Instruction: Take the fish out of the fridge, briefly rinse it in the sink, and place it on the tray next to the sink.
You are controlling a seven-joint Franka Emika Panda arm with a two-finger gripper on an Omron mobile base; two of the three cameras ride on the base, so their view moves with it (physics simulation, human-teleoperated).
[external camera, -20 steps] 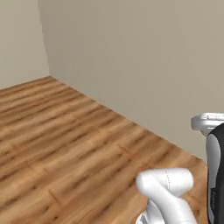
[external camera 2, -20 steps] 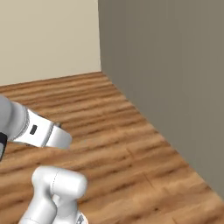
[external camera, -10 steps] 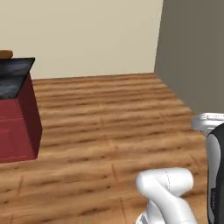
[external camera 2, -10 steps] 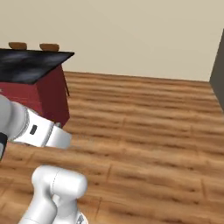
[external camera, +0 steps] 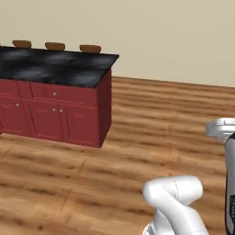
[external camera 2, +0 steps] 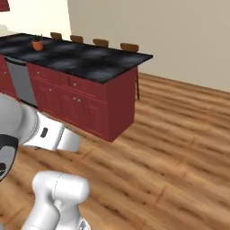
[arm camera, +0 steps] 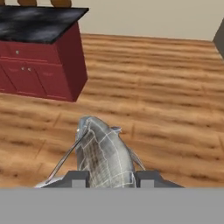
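Observation:
In the hand view the grey-silver fish (arm camera: pixel 103 153) points away from the camera, its body pinched between the two dark fingertips of my gripper (arm camera: pixel 111 177). The gripper is shut on the fish and holds it above the wooden floor. The fridge, the sink and the tray are out of view.
A dark red kitchen island with a black stone top (external camera: pixel 55 66) (external camera 2: pixel 85 58) (arm camera: pixel 35 24) stands to the left, with stools behind it and a small potted plant (external camera 2: pixel 37 43) on it. Wooden floor (external camera: pixel 151 119) stretches to the beige wall on the right.
The base has turned, so the whole scene has swept sideways: the grey wall left the base views and the red island came in from the left. The arm's pose is unchanged.

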